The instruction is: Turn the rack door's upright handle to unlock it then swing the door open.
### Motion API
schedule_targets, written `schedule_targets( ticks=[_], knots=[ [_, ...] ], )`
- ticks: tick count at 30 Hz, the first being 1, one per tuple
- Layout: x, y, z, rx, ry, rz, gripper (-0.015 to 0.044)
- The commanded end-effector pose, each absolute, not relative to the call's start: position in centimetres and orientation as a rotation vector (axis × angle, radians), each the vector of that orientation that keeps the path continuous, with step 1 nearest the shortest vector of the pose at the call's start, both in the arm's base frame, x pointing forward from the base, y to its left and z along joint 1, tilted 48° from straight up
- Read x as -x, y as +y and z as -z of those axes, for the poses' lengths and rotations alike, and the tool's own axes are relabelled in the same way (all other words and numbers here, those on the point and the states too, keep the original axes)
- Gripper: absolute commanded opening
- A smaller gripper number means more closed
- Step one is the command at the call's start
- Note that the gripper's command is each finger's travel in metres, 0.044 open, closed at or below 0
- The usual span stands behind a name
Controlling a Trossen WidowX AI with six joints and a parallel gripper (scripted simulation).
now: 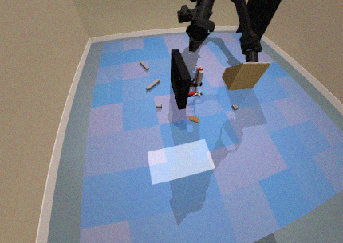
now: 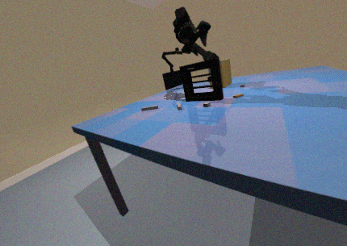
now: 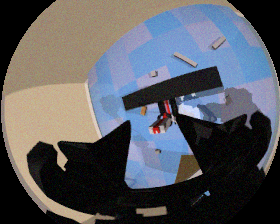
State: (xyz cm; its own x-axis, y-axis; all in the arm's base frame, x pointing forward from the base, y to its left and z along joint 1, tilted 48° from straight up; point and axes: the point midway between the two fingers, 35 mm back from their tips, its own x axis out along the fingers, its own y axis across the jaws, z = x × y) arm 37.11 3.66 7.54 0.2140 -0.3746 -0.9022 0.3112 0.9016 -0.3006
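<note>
The black rack frame [image 1: 175, 76] [image 2: 218, 85] [image 3: 175, 87] stands upright on the table. The upright handle [image 1: 199, 76] [image 3: 156, 126], red and white, sticks out from the rack's side that faces the arm's base. The door looks flush with the frame, but its exact angle and the handle's turn are hard to tell. My gripper [image 1: 192, 49] [image 3: 153, 120] is open and empty. It hangs above the rack's far end in the top view, pointing down, apart from the handle. In the wrist view the handle shows beyond and between the fingertips. The exterior view shows the fingers too small to judge.
A tan block [image 1: 247, 78] [image 2: 226, 73] stands by the arm's base. A black panel [image 1: 261, 14] [image 2: 172, 81] stands behind. Several small light tan pieces and an orange piece [image 1: 194, 119] [image 2: 238, 96] [image 3: 144, 110] lie around the rack. A bright rectangle [image 1: 181, 162] shows on the table.
</note>
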Motion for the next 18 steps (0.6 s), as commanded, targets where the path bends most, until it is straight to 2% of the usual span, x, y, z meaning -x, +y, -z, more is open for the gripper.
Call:
schedule_targets(
  ticks=[1, 18],
  knots=[
    [-36.8, 4.0, -6.6, 0.109, 1.322, 0.524, 0.0299],
    [-34.9, 4.5, -2.9, 0.381, 1.521, 0.720, 0.0299]
  ],
)
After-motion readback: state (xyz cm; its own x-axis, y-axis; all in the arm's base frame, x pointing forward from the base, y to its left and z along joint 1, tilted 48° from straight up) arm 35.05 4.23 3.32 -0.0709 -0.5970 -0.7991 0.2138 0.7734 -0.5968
